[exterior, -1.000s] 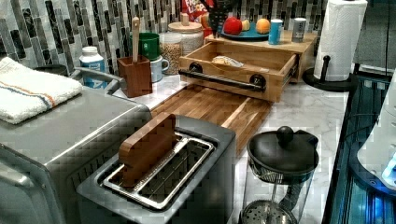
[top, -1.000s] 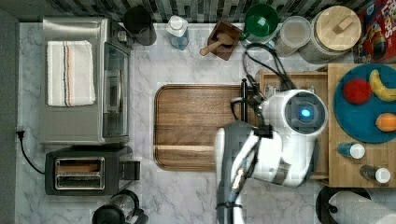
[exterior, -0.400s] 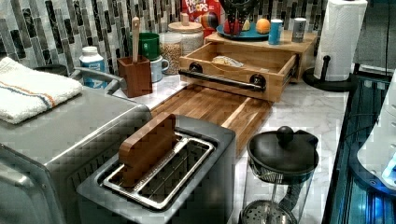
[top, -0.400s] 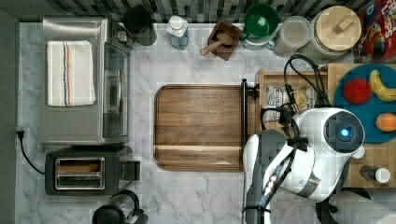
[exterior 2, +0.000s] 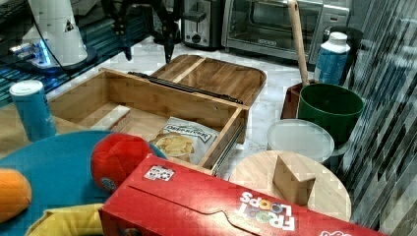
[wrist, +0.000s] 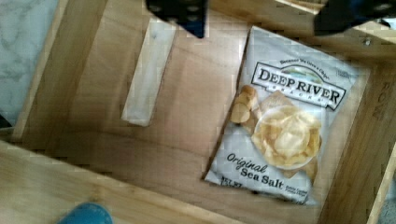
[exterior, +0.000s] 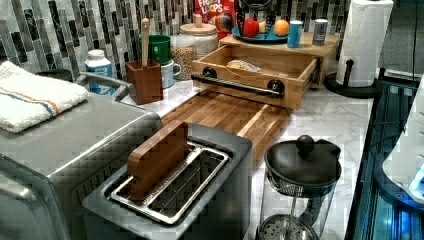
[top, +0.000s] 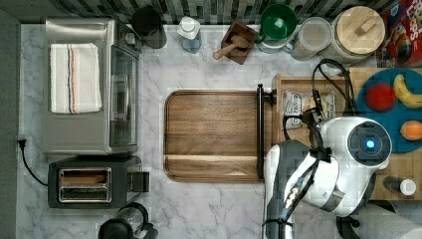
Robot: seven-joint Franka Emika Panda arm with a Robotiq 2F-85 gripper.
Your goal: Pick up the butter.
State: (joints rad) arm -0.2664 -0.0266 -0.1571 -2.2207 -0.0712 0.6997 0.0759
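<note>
The arm [top: 343, 164] has swung from the drawer's front edge over the drawer [top: 278, 99].

Surface: white marble counter [top: 209, 209] | centre of the top view: wooden board [top: 214, 134] | left: toaster oven [top: 84, 84], toaster [top: 89, 184] | right: open wooden drawer box [top: 278, 99] | upper edge: jars, green cup [top: 277, 20].

The open light wooden drawer [wrist: 60, 177] looks smooth; the shiny crinkly plastic chip bag [wrist: 285, 116] lies inside it.

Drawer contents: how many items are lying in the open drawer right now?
2: the butter lies flat on the drawer floor, apart from the chip bag beside it. Corners outside the wrist view could hide more.
</note>
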